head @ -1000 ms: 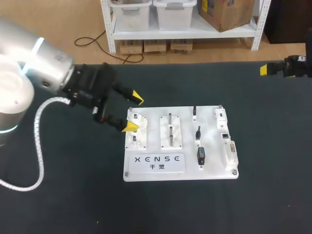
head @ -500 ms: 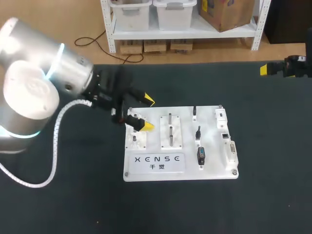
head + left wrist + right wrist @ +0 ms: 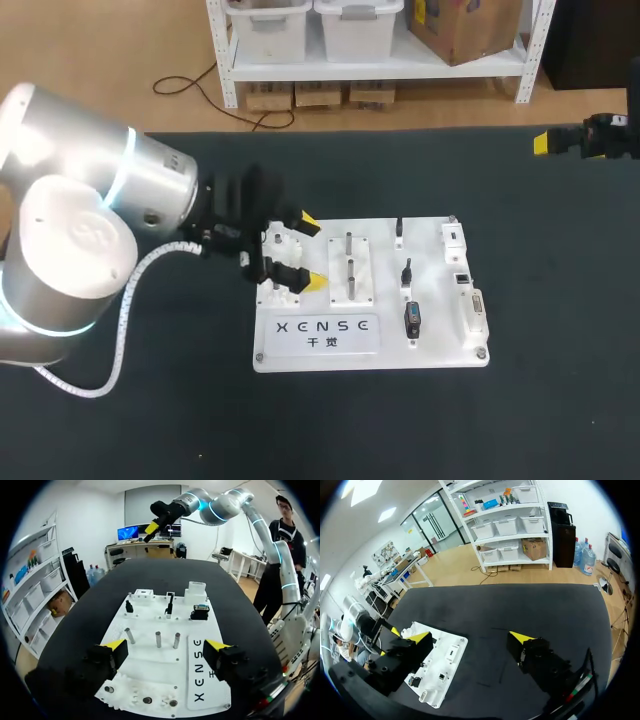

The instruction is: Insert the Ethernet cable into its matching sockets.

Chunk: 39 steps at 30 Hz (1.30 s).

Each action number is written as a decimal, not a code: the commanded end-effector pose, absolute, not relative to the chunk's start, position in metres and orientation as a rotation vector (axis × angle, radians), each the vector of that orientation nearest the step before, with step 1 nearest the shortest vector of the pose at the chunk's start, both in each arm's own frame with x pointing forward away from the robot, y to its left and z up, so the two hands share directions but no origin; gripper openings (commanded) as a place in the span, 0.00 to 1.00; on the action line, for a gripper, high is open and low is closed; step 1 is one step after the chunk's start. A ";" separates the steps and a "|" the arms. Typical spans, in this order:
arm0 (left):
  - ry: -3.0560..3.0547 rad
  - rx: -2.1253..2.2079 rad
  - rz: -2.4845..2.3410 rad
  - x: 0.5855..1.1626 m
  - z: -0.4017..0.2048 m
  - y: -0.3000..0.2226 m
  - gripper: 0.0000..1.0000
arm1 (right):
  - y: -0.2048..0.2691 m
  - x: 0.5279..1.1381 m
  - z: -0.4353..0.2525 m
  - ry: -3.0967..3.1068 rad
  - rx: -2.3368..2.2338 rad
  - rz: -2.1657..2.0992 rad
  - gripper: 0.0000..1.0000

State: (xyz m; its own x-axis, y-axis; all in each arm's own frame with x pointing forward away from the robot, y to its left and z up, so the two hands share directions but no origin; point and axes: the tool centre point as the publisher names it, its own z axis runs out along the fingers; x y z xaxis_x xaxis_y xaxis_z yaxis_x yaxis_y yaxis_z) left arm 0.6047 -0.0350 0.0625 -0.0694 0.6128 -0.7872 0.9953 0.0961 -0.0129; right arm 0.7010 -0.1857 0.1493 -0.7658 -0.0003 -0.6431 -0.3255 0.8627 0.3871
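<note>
Shifting left arm rightward over board.

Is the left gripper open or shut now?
Open. In the left wrist view the left gripper has its yellow tips far apart above the white board, gripping nothing.

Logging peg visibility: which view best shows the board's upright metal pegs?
Left wrist view: all three pegs stand close and unobstructed. Head view shows them small from above; right wrist view, too small to tell.
</note>
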 end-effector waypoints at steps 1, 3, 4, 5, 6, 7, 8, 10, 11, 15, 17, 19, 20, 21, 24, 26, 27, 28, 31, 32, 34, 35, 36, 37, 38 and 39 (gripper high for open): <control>1.759 1.576 -0.777 0.602 0.062 -0.034 1.00 | -0.186 0.701 0.150 2.372 -0.235 0.643 1.00; 1.761 1.581 -0.782 0.602 0.062 -0.033 1.00 | -0.186 0.701 0.150 2.372 -0.235 0.643 1.00; 1.757 1.589 -0.790 0.601 0.062 -0.033 1.00 | -0.186 0.701 0.150 2.372 -0.235 0.643 1.00; 1.755 1.601 -0.786 0.601 0.062 -0.032 1.00 | -0.186 0.701 0.150 2.372 -0.235 0.643 1.00; 1.752 1.609 -0.789 0.600 0.062 -0.032 1.00 | -0.186 0.701 0.150 2.372 -0.235 0.643 1.00; 1.752 1.619 -0.801 0.599 0.062 -0.032 1.00 | -0.186 0.701 0.150 2.372 -0.235 0.643 1.00; 1.743 1.632 -0.800 0.598 0.062 -0.032 1.00 | -0.186 0.701 0.150 2.372 -0.235 0.643 1.00; 1.747 1.639 -0.799 0.598 0.062 -0.032 1.00 | -0.186 0.701 0.150 2.372 -0.235 0.643 1.00; 1.750 1.640 -0.800 0.598 0.062 -0.032 1.00 | -0.186 0.701 0.150 2.372 -0.235 0.643 1.00; 1.750 1.640 -0.800 0.598 0.062 -0.032 1.00 | -0.186 0.701 0.150 2.372 -0.235 0.643 1.00; 1.750 1.640 -0.800 0.598 0.062 -0.032 1.00 | -0.186 0.701 0.150 2.372 -0.235 0.643 1.00; 1.750 1.640 -0.800 0.598 0.062 -0.032 1.00 | -0.186 0.701 0.150 2.372 -0.235 0.643 1.00; 1.750 1.640 -0.800 0.598 0.062 -0.032 1.00 | -0.186 0.701 0.150 2.372 -0.235 0.643 1.00; 1.750 1.640 -0.800 0.598 0.062 -0.032 1.00 | -0.186 0.701 0.150 2.372 -0.235 0.643 1.00; 1.750 1.640 -0.800 0.598 0.062 -0.032 1.00 | -0.186 0.701 0.150 2.372 -0.235 0.643 1.00; 1.750 1.640 -0.800 0.598 0.062 -0.032 1.00 | -0.186 0.701 0.150 2.372 -0.235 0.643 1.00; 1.750 1.640 -0.800 0.598 0.062 -0.032 1.00 | -0.186 0.701 0.150 2.372 -0.235 0.643 1.00; 1.750 1.640 -0.800 0.598 0.062 -0.032 1.00 | -0.186 0.701 0.150 2.372 -0.235 0.643 1.00; 1.750 1.640 -0.800 0.598 0.062 -0.032 1.00 | -0.172 0.702 0.151 2.382 -0.248 0.625 1.00; 1.750 1.640 -0.800 0.598 0.062 -0.032 1.00 | -0.164 0.702 0.151 2.392 -0.223 0.625 1.00; 1.750 1.640 -0.800 0.598 0.062 -0.032 1.00 | -0.150 0.701 0.151 2.400 -0.200 0.617 1.00; 1.750 1.640 -0.800 0.598 0.062 -0.032 1.00 | -0.145 0.701 0.151 2.401 -0.185 0.612 1.00; 1.750 1.640 -0.800 0.598 0.062 -0.032 1.00 | -0.140 0.700 0.150 2.410 -0.168 0.603 1.00; 1.750 1.640 -0.800 0.598 0.062 -0.032 1.00 | -0.134 0.699 0.151 2.418 -0.147 0.602 1.00; 1.750 1.640 -0.800 0.598 0.062 -0.032 1.00 | -0.126 0.697 0.152 2.426 -0.155 0.598 1.00; 1.750 1.640 -0.800 0.598 0.062 -0.032 1.00 | -0.119 0.695 0.153 2.443 -0.149 0.585 1.00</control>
